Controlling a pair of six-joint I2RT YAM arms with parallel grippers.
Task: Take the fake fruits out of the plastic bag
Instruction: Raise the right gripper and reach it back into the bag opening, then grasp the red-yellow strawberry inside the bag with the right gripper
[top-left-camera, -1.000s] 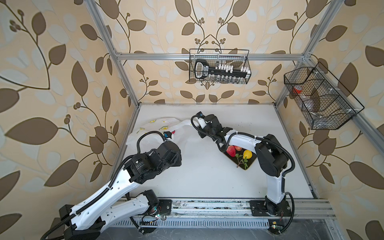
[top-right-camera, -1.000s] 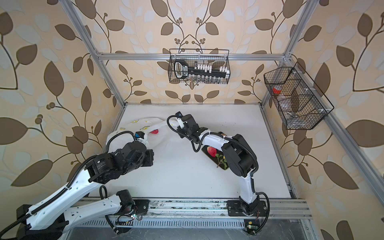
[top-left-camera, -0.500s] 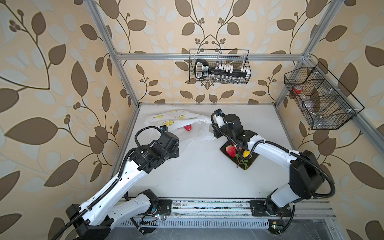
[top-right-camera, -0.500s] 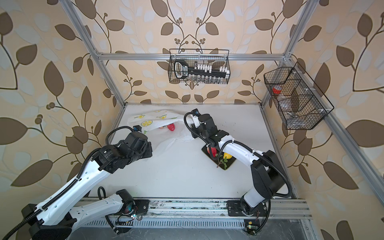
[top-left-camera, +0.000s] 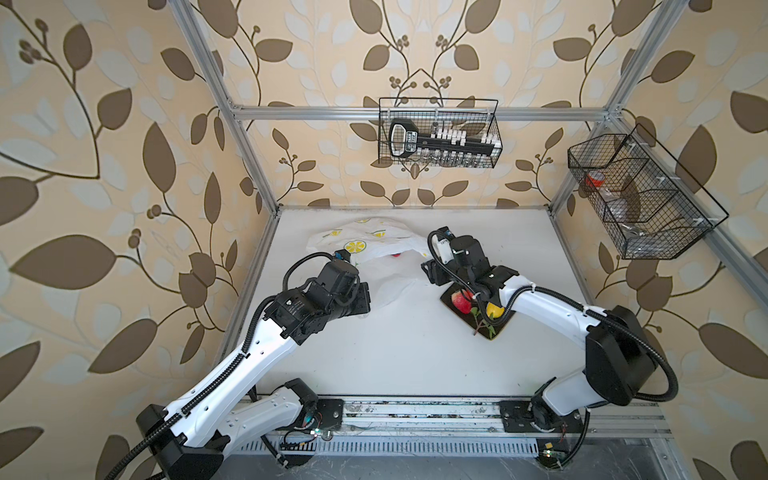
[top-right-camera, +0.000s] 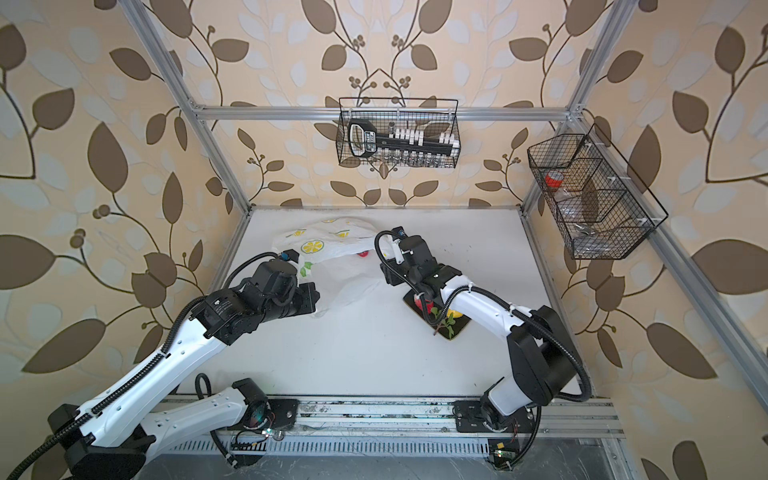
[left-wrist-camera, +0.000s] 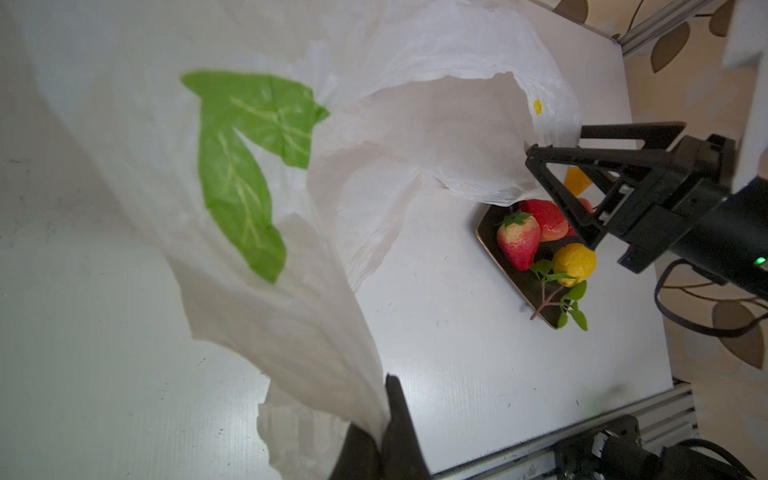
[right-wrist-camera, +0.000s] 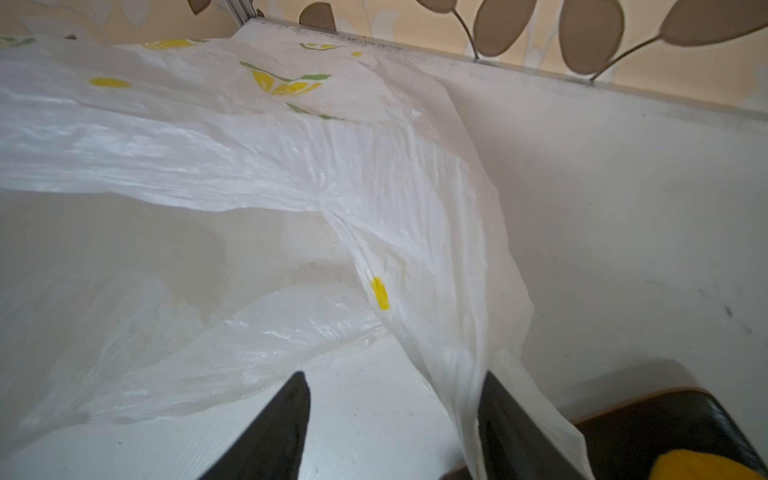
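The white plastic bag (top-left-camera: 365, 245) (top-right-camera: 328, 245) with lemon prints lies spread at the back left. Its mouth (left-wrist-camera: 436, 137) gapes toward the right arm. My left gripper (left-wrist-camera: 384, 419) (top-left-camera: 365, 303) is shut on the bag's near edge. My right gripper (right-wrist-camera: 395, 376) (top-left-camera: 428, 270) (left-wrist-camera: 555, 143) stands open at the mouth's right edge, and bag film (right-wrist-camera: 415, 208) drapes against one finger. A red fake fruit (top-left-camera: 397, 254) (top-right-camera: 363, 253) peeks from under the bag. Two strawberries (left-wrist-camera: 517, 243), a yellow one with a twig (left-wrist-camera: 575, 264) and an orange one (right-wrist-camera: 698, 467) lie on the dark plate (left-wrist-camera: 488, 220).
The plate (top-left-camera: 446, 297) sits right beside my right forearm. A wire basket (top-left-camera: 438, 133) hangs on the back wall and another (top-left-camera: 640, 199) on the right wall. Aluminium posts (top-left-camera: 249, 158) frame the white table, with a rail (top-left-camera: 415, 415) along the front.
My right gripper drew the bag's edge to the right, then opened and let it go. The bag now lies more spread. My left gripper kept its hold and shifted slightly back.
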